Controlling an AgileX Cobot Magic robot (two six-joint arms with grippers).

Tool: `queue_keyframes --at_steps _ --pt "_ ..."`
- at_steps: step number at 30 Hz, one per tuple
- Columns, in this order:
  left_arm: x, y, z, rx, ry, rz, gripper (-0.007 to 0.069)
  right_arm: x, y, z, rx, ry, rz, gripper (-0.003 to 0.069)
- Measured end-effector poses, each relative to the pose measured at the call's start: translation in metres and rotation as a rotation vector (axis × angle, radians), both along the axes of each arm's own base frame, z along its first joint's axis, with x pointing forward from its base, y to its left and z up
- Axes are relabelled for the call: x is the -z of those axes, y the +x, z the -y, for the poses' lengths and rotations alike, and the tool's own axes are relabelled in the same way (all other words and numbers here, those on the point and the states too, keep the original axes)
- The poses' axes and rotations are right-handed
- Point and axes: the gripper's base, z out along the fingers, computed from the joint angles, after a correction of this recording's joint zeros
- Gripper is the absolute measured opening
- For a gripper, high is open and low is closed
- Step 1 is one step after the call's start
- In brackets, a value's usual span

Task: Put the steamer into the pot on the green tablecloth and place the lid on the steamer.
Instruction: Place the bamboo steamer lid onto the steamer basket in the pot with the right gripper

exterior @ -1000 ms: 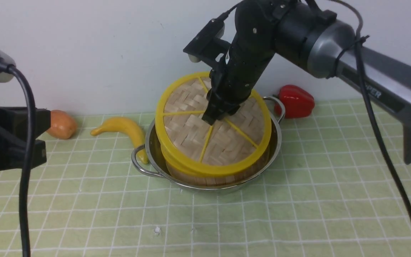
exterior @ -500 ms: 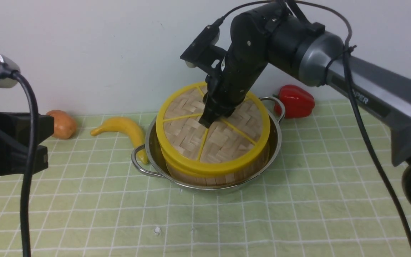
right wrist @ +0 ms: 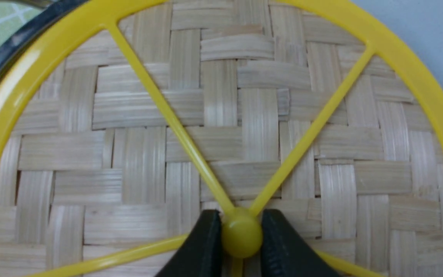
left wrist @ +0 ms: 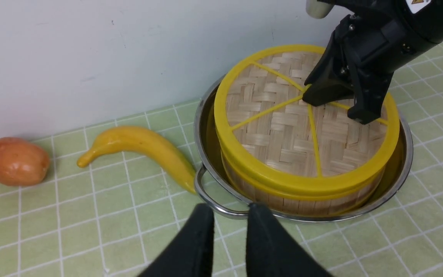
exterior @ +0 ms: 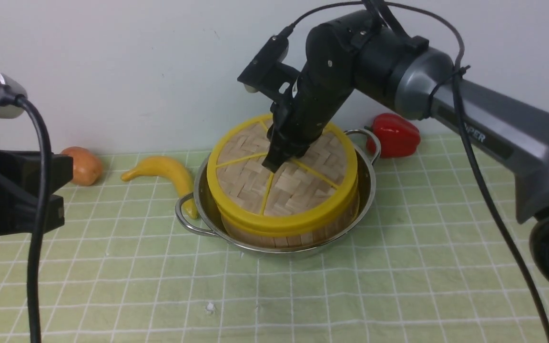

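The lid (exterior: 281, 183) sits on top of the steamer (exterior: 284, 234), yellow rim over yellow rim, but its back edge is still tilted up, not yet seated. The steamer stands inside the pot (exterior: 366, 190), which rests on the green tablecloth (exterior: 398, 267). The right gripper (right wrist: 240, 246) is clamped on the lid's small central knob (right wrist: 241, 234), one black finger each side. That's the sensible hold: gripped dead centre, the disc can be levelled and set down square. My read is that only lowering the back edge and the release are left, then a straight lift so nothing drags the lid askew. The left gripper (left wrist: 229, 238) hangs back at the far left, clear of the pot, fingers nearly together with a slim gap, holding nothing. A banana (exterior: 165, 171) lies beside the pot and a red pepper (exterior: 395, 135) behind it
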Motion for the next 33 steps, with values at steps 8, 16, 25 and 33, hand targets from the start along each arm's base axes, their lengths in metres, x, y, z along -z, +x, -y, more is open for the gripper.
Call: queue_keyframes --at_steps 8,16,25,33 --pt "0.000 0.000 0.000 0.001 0.000 -0.002 0.0127 0.017 0.005 -0.003 0.001 -0.007 -0.012 0.0145" --pt "0.000 0.000 0.000 0.001 0.000 -0.003 0.0127 0.017 0.006 -0.005 0.001 0.002 -0.003 0.0145" --pt "0.000 0.000 0.000 0.001 0.000 -0.003 0.0138 -0.018 -0.002 0.003 0.022 0.025 0.039 0.0491" --pt "0.000 0.000 0.000 0.001 0.000 -0.003 0.0139 -0.096 -0.015 0.034 0.187 0.018 0.243 0.0524"
